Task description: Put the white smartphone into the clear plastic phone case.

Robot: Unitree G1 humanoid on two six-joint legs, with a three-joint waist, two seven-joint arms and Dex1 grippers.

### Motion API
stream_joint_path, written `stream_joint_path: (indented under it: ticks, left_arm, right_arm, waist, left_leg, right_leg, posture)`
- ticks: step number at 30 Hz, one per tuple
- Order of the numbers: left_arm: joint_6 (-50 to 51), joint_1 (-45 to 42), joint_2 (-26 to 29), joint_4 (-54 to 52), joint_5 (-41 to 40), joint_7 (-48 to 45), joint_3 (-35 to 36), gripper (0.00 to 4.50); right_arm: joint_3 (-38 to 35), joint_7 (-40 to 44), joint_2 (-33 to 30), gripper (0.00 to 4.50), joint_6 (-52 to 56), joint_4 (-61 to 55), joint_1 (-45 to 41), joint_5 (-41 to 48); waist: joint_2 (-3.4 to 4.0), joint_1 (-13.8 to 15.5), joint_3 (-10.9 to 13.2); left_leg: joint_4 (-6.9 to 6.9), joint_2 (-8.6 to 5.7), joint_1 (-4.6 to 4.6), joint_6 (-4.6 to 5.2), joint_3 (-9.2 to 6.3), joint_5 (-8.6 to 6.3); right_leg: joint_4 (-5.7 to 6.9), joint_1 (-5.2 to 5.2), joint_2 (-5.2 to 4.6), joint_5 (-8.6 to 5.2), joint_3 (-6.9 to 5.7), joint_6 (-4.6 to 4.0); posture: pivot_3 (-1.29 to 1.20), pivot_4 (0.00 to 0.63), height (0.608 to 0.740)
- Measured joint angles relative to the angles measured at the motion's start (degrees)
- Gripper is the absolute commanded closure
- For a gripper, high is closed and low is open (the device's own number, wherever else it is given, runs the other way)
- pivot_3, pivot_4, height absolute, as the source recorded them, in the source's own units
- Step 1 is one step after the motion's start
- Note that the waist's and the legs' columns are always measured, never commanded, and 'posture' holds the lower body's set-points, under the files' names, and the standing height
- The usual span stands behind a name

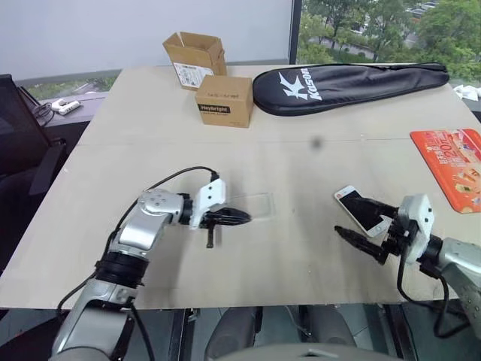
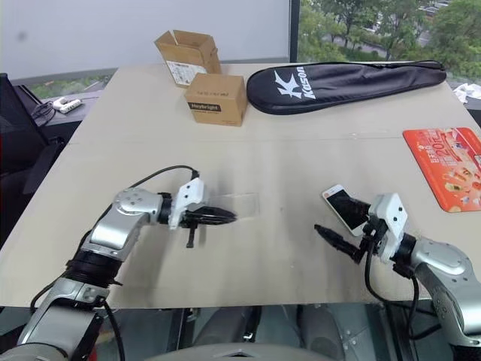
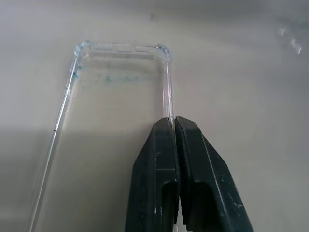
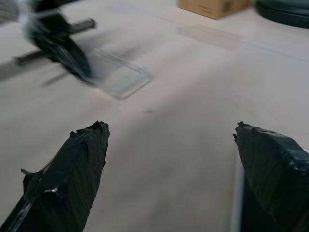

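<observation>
The clear plastic phone case [image 3: 116, 87] lies flat on the wooden table [image 1: 301, 150], left of centre. My left gripper [image 1: 245, 217] is shut on the rim of one long side of it [image 3: 169, 104]; the black fingers [image 3: 159, 159] are pressed together over that thin wall. The white smartphone [image 1: 359, 213], dark screen up, rests at the right about level with the case. My right gripper [image 1: 352, 219] stands open around its near end, with one finger [image 1: 359, 242] above the table in front and the other over the phone's screen. Nothing is squeezed between its pads [image 4: 82, 164].
Two brown cardboard boxes [image 1: 194, 54] [image 1: 224, 100] and a black racket bag [image 1: 346, 86] sit at the back. A red-orange printed packet [image 1: 451, 165] lies at the right edge. Bare tabletop separates the case from the phone.
</observation>
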Motion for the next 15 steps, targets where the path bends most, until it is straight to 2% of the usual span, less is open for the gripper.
stream_joint_path:
  ticks: [4,13,15]
  left_arm:
    - [-0.7,-3.9,-5.0,0.5,1.1,0.7,-2.6,4.43]
    - [-4.9,-8.4,-13.2,7.7,5.1,1.6,-9.4,4.43]
    - [-6.3,-9.7,-14.4,10.4,6.1,2.0,-10.2,4.04]
  right_arm:
    - [0.0,-3.6,-1.5,0.00,3.4,4.4,-3.1,-3.2]
    - [0.3,-12.9,-1.9,0.00,10.5,1.9,-4.7,-9.0]
    - [0.3,-14.8,-1.3,0.00,12.9,-0.8,-3.9,-9.2]
  waist:
    - [0.01,0.1,0.0]
    - [-0.01,0.0,0.0]
    - [-0.01,0.0,0.0]
  left_leg:
    - [0.04,-0.08,-0.03,-0.01,0.04,0.01]
    - [0.03,-0.02,-0.05,-0.01,0.03,0.01]
    - [0.04,-0.03,-0.06,0.00,0.02,0.01]
  right_leg:
    - [0.00,0.00,0.02,0.01,0.03,0.00]
    - [0.01,-0.04,0.05,0.00,0.04,0.01]
    - [0.02,-0.03,0.08,0.00,0.03,0.01]
  posture:
    - [0.00,0.150,0.740]
    - [0.00,0.150,0.740]
    - [0.00,0.150,0.740]
